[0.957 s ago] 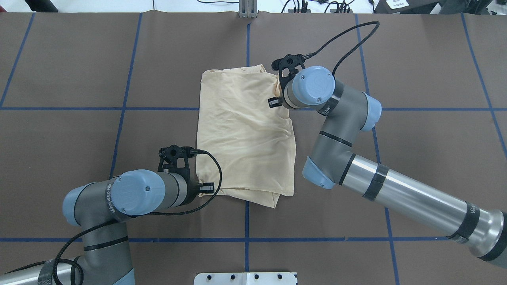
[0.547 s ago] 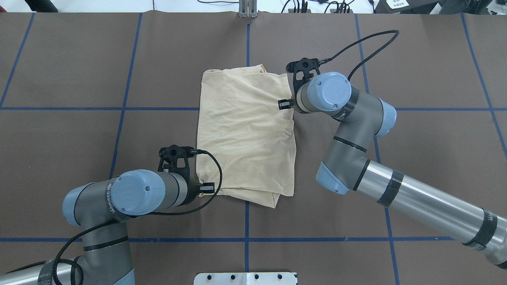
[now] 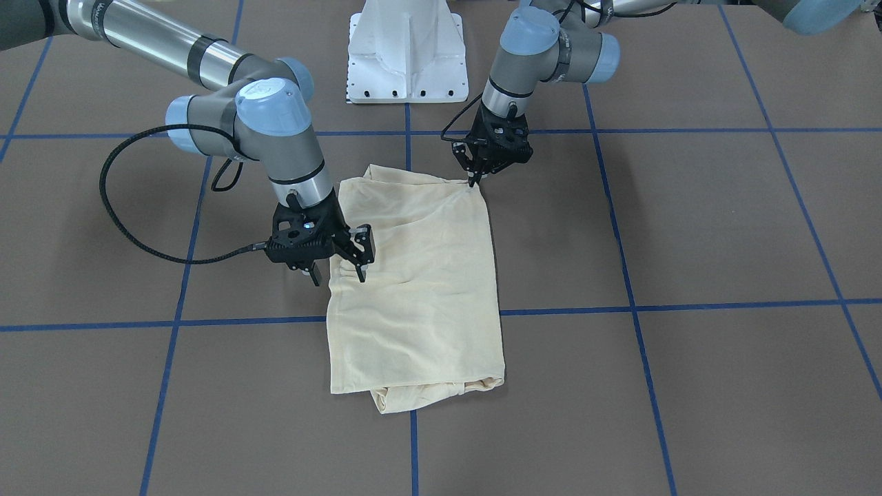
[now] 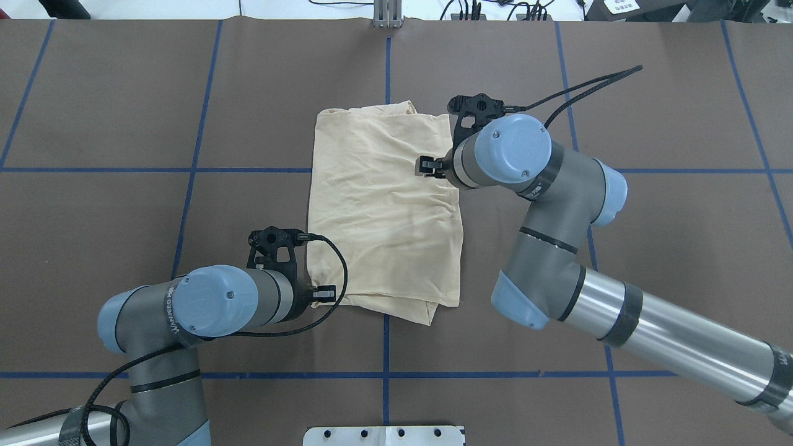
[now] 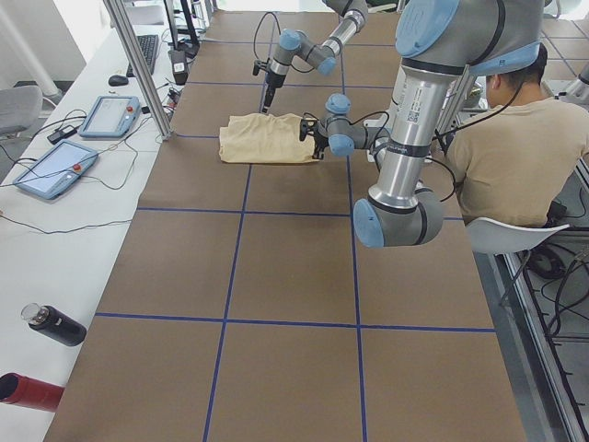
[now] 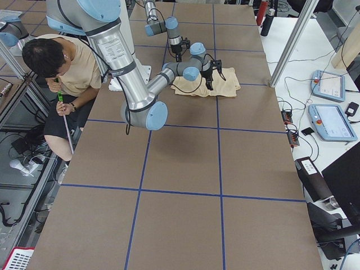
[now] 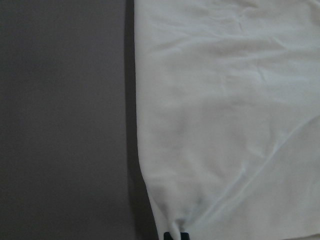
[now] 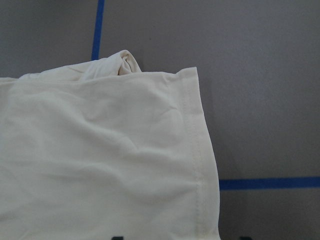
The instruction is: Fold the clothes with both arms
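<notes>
The clothes, one pale cream-yellow shirt [image 4: 384,210] [image 3: 413,289], lie folded into a rectangle in the middle of the brown table. My left gripper [image 3: 475,180] [image 4: 317,296] is shut on the shirt's near left corner, and the cloth [image 7: 225,125] puckers toward its tips in the left wrist view. At the far part of the shirt's right edge my right gripper [image 3: 337,270] [image 4: 438,168] stands open and low. One of its fingers is over the cloth and the other is beside the edge. The right wrist view looks down on the hemmed corner [image 8: 195,150].
The white pedestal base [image 3: 405,48] stands at the robot's side of the table. A seated person [image 5: 515,138] is beside it. Tablets [image 5: 110,115] and bottles [image 5: 55,324] lie on the white side bench. Blue tape lines cross the table [image 4: 650,248].
My right gripper swung right off the shirt's edge, then came back left over it. The shirt's far right corner, which the wrist covered before, now shows lying flat. My left arm has not moved.
</notes>
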{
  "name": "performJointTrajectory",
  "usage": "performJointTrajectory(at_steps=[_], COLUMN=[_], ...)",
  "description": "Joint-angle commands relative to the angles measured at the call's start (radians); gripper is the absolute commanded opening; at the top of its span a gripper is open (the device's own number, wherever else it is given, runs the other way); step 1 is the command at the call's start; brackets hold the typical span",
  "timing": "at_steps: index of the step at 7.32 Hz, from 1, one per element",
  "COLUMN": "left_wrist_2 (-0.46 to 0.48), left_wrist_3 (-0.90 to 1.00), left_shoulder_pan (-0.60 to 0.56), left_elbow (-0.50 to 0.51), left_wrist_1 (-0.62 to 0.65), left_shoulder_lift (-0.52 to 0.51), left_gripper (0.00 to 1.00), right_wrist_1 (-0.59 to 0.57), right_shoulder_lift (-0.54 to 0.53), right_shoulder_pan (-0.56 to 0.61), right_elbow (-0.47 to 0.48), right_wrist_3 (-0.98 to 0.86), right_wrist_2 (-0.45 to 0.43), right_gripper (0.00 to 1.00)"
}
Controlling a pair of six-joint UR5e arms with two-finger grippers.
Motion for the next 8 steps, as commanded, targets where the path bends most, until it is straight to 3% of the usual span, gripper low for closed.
performJointTrajectory(at_steps=[1,3,5,8], left_wrist_2=[0.002,0.002,0.002,0.002], left_wrist_3=[0.0,0.0,0.0,0.0], left_shoulder_pan=[0.0,0.0,0.0,0.0], left_elbow=[0.0,-0.002,-0.002,-0.003], left_wrist_1=[0.0,0.0,0.0,0.0], left_shoulder_lift=[0.0,0.0,0.0,0.0], left_gripper=[0.0,0.0,0.0,0.0], right_wrist_1=[-0.18,-0.207,-0.207,-0.208], right_shoulder_lift=[-0.068,-0.081,-0.099,-0.099], right_shoulder_pan=[-0.182,-0.293,-0.36,-0.387], right_elbow=[0.198,0.215,0.209,0.186], right_wrist_3=[0.297,0.499,0.578,0.613], right_wrist_2=[-0.17,-0.284,-0.351,-0.359], right_gripper=[0.97,0.88,0.74,0.7])
